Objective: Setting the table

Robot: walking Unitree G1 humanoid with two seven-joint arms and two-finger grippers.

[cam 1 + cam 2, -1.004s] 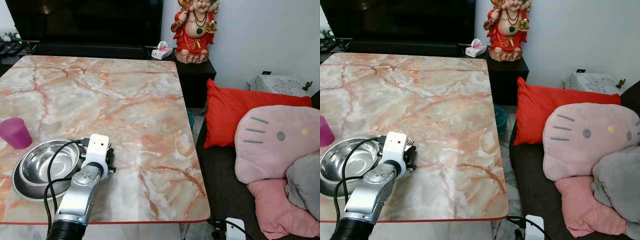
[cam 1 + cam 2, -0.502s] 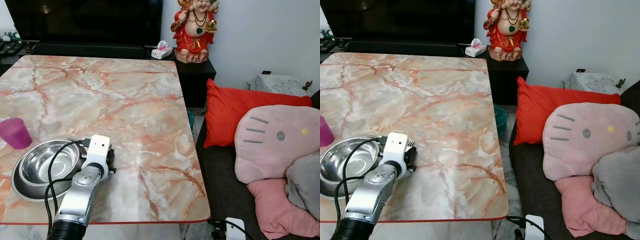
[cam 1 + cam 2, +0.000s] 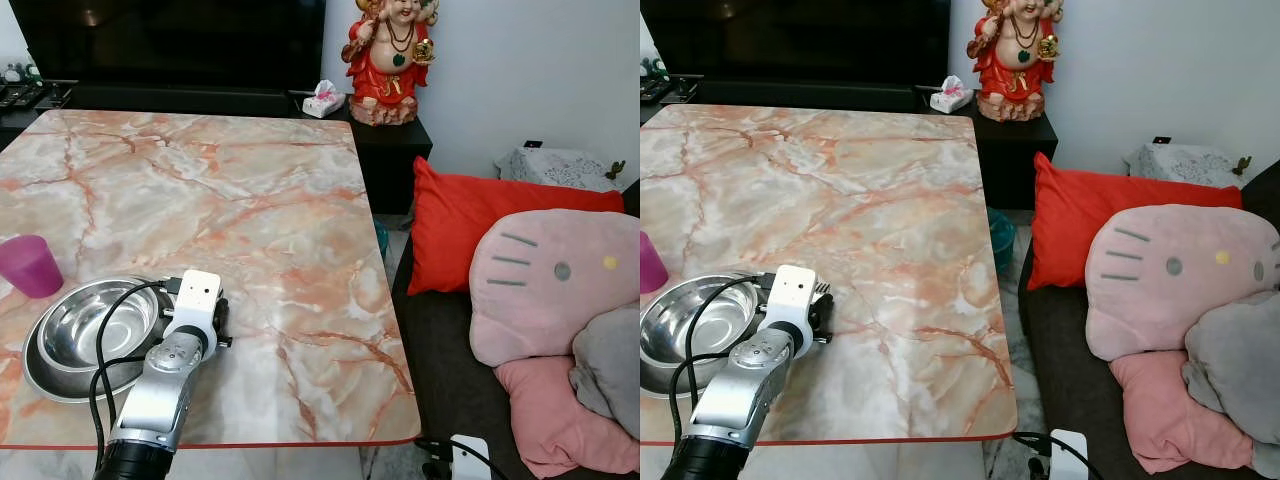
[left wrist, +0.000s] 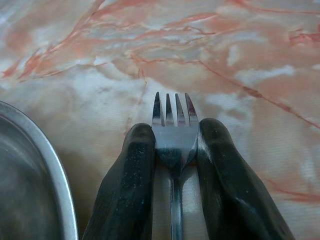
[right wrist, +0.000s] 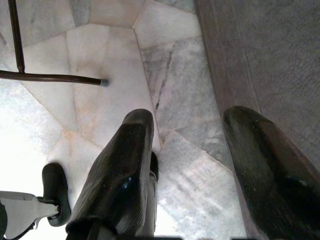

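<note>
In the left eye view, your left arm reaches over the near edge of the marble table [image 3: 300, 200], and its white wrist housing hides most of the left gripper [image 3: 218, 322]; you see only a sliver of black just right of the housing. A stack of steel bowls [image 3: 75, 340] sits at the near left corner, touching the arm's cable side, and its near rim is partly covered by the black cable. A pink cup [image 3: 30, 266] stands just beyond the bowls at the left edge. Far off, a red figurine [image 3: 388, 60] is cut off at the top. To the right lie a red cushion [image 3: 480, 225] and a pink plush pillow [image 3: 555, 285], with a grey one cut off by the frame.

In the right eye view, fork tines barely peek out beside the housing, too small to read there, and the cup is nearly cut off.

In the left wrist view, you get the clear answer: the two black fingers [image 4: 132, 180] are clamped on the fork [image 4: 173, 130] at its neck, tines pointing away just above the tabletop. Its handle is visible between them. The bowl's rim curves just beside it.

In the right wrist view, the right gripper [image 5: 200, 150] hangs over the tiled floor [image 5: 100, 75], fingers spread apart, beside a dark sofa base.
</note>
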